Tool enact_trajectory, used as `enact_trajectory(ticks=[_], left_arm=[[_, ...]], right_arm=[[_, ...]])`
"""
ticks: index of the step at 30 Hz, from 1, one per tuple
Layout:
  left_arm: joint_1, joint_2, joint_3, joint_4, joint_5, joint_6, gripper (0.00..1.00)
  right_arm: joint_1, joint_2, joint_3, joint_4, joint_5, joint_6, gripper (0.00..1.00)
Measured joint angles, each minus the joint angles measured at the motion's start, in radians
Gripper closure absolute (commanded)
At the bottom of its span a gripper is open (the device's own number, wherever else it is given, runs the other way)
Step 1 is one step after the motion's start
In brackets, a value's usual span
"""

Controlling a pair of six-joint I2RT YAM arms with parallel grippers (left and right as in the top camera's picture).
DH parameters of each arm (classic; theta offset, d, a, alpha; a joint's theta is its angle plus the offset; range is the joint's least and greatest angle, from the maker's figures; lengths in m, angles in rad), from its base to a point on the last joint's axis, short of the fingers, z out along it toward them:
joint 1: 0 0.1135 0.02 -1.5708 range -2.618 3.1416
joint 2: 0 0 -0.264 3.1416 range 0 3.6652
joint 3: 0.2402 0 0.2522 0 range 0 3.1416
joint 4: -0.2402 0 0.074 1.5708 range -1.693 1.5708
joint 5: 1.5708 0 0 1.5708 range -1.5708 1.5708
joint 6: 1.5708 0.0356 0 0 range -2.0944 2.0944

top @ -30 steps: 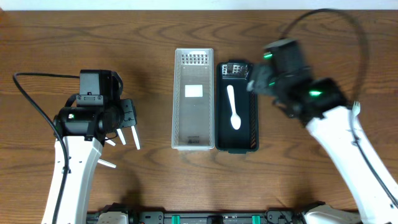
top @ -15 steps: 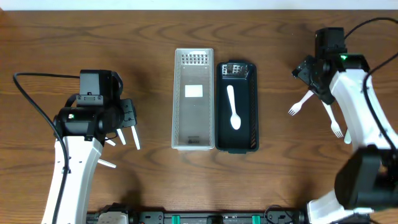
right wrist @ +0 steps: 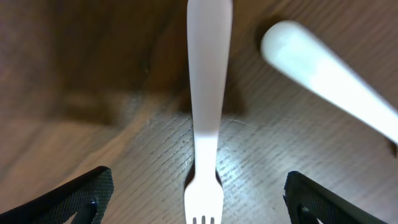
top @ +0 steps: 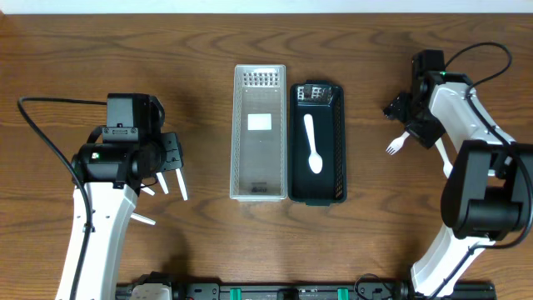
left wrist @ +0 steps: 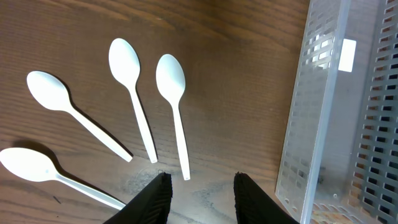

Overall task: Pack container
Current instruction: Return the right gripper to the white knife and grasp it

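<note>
Moved: right gripper [right wrist: 202,202] swung from container [top: 331,179] out to fork [right wrist: 208,93], 3 o'clock.
Container: centre, one spoon [top: 313,146] inside.
Right jaws: wide apart, straddling fork, evidently for pickup.
Left gripper [left wrist: 202,193]: 9 o'clock, over spare spoons [left wrist: 177,106]; jaws parted, empty.

on the bench [top: 67,50] the basket [top: 258,179] and the container [top: 337,150] lie side by side at the centre, basket on the left. one spoon [top: 311,140] lies in the container. four loose spoons [left wrist: 137,102] lie left of the basket; a fork [top: 397,143] lies well right of the container.
</note>
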Motion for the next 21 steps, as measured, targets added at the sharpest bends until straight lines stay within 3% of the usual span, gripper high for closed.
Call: enact_trajectory(ticks=[21], left_arm=[[0.000,0.000,0.000,-0.001,0.000,0.000,0.64]], right_arm=[[-0.011,0.072,0.000,0.015,-0.086,-0.070,0.17]])
